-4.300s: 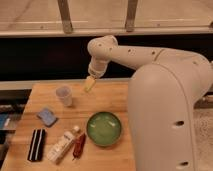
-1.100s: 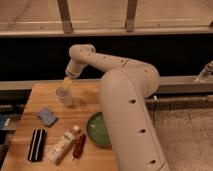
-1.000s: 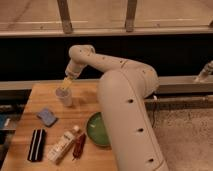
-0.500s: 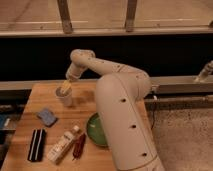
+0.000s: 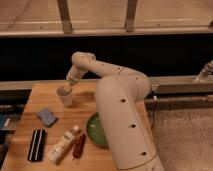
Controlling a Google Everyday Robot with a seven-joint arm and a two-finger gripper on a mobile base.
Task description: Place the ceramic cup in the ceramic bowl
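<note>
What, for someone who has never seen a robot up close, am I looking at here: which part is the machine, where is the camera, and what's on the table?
The big pale shape is a robot's arm, seen by one camera looking down over it; where that camera is mounted isn't known. The arm reaches back over a wooden table. Its grasping end, the tool, sits right at the rim of a small whitish cup; whether it grips the cup can't be told. A green bowl, partly hidden behind the arm, is where the cup should go. Also on the table are a blue pad, a black item, a white carton and a thin red object.
</note>
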